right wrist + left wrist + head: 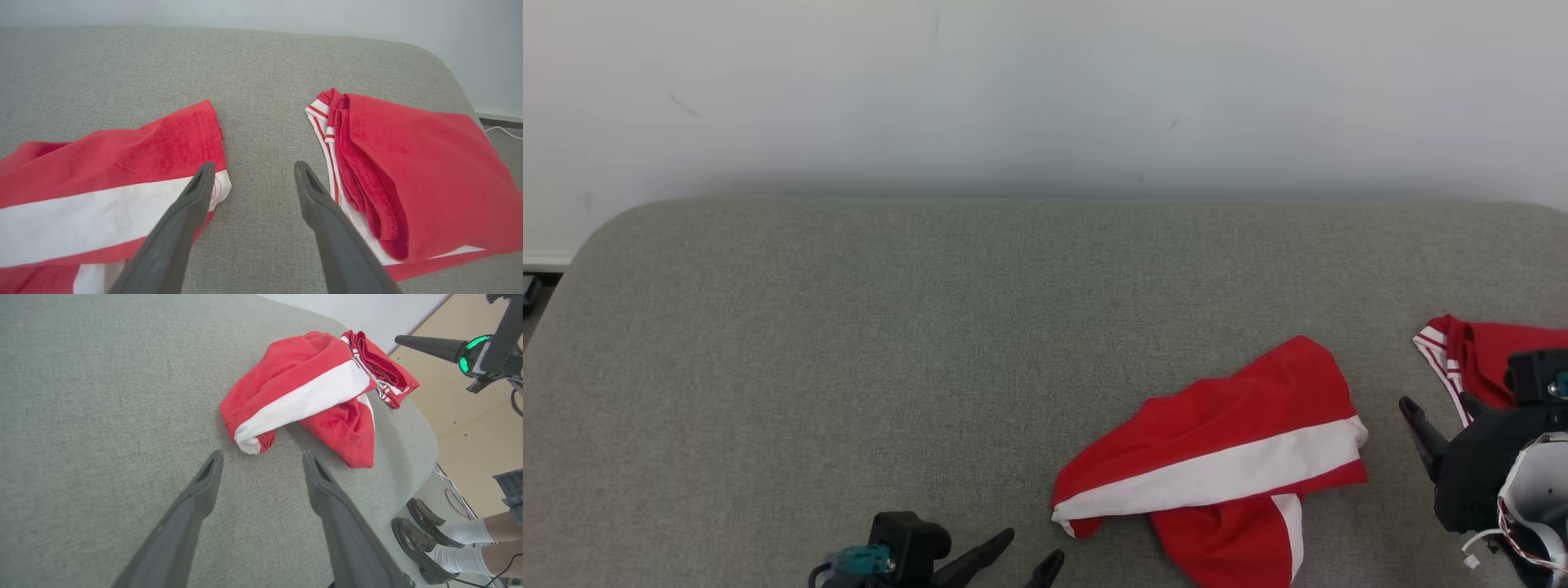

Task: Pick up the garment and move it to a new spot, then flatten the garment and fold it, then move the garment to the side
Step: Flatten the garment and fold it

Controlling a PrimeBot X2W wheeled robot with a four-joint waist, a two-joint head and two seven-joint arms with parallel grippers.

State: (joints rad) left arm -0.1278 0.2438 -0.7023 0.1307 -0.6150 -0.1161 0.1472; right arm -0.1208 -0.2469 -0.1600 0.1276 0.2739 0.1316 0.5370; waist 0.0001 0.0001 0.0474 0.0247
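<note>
The garment (1225, 465) is a crumpled red piece with a broad white stripe, lying at the front right of the grey padded surface (866, 343). In the left wrist view the garment (302, 392) lies just beyond my open left gripper (262, 455), which is empty. My left gripper (1033, 545) sits at the front edge, left of the garment's lower corner. My right gripper (1436, 402) stands open and empty to the garment's right. In the right wrist view the right gripper (253, 167) hangs over the bare strip beside the garment (102, 179), one finger overlapping the stripe's end.
A second red garment (1478, 359), folded with white trim, lies at the right edge, close to the right gripper; it is also seen as a neat red stack (416, 171). A person's shoes (421, 535) stand beside the surface's rounded corner. A pale wall (1045, 90) backs the surface.
</note>
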